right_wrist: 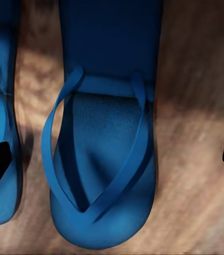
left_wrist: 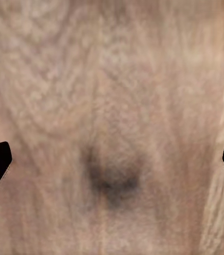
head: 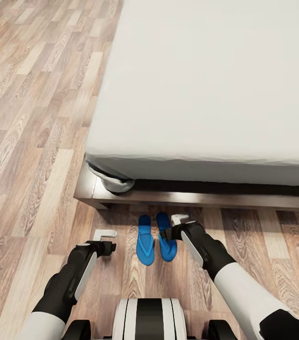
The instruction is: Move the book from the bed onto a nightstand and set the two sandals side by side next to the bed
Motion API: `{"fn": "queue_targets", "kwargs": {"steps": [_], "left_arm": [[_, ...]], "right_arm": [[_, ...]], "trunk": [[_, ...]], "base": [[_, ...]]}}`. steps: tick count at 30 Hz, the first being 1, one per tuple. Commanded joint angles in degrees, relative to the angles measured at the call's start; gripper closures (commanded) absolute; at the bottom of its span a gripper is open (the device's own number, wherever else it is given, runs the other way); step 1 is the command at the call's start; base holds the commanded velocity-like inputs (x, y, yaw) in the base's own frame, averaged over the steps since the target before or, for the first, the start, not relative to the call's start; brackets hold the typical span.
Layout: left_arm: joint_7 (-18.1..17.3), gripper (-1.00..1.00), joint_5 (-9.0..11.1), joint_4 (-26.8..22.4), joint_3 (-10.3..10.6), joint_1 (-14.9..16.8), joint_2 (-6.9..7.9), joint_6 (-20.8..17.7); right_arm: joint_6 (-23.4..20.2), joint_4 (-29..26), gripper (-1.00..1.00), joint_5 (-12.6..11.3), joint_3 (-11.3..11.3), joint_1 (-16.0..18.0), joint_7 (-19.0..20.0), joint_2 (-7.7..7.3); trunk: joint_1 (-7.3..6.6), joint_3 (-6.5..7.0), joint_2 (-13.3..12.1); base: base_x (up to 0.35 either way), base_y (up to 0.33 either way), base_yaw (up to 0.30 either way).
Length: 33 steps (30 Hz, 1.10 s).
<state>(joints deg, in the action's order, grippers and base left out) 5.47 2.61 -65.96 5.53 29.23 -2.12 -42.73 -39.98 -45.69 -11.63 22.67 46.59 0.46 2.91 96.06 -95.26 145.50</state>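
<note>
Sandals are the smallest things here, so first the big ones. Most of the head view is taken by the bed (head: 206, 80), a wide, flat mattress in plain white with softly rounded edges, resting on a dark brown wooden frame (head: 196, 198) that juts out below it as a low ledge. At the near left corner the sheet is gathered into a pale rounded bulge above the frame. Around the bed lies the floor (head: 31, 118) of light wood planks, with grey and tan grain running lengthwise and a matte look.

On the planks just in front of the frame are the two sandals — the left sandal (head: 145, 240) and the right sandal (head: 166, 237). They are bright blue flip-flops with smooth, long oval soles and thin Y-shaped straps, lying flat, side by side, almost parallel and very close together. In the right wrist view the straps rise in a loop above a finely textured footbed.

The right gripper (head: 179, 220) hangs low over the right sandal with its white fingers apart; its dark tips stand wide at both edges of the wrist view and nothing is held between them. The left gripper (head: 106, 233) is over bare floor, well apart from the sandals — also spread wide and holding nothing.
</note>
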Motion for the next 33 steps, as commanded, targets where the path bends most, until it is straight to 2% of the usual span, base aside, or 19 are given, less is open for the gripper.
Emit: {"fn": "queue_targets", "kwargs": {"steps": [1,10,24,33], "left_arm": [[0.44,-1.00,0.26,-0.04,0.09,0.02,0.01,-0.25],[0.50,-1.00,0.15,0.07,0.09,0.03,0.01,-0.25],[0.59,-1.00,0.12,0.14,0.09,0.03,0.01,-0.25],[0.60,-1.00,0.04,0.21,0.14,0.00,0.01,-0.25]], "right_arm": [[-0.24,-0.01,-1.00,-0.06,0.02,-0.23,0.03,-0.03],[-0.15,0.09,-1.00,-0.06,-0.06,-1.84,0.05,-0.15],[0.38,0.26,-1.00,-0.05,-0.12,-7.56,-0.05,-1.07],[1.05,0.35,-1.00,-0.07,-0.09,-9.28,-0.03,-1.82]], "trunk": [[-0.03,0.20,0.00],[-0.06,0.42,-0.02],[-0.06,0.42,-0.02],[-0.29,2.41,-0.14]], "base": [[0.000,0.000,0.000],[0.000,0.000,0.000],[0.000,0.000,0.000],[0.000,0.000,0.000]]}}
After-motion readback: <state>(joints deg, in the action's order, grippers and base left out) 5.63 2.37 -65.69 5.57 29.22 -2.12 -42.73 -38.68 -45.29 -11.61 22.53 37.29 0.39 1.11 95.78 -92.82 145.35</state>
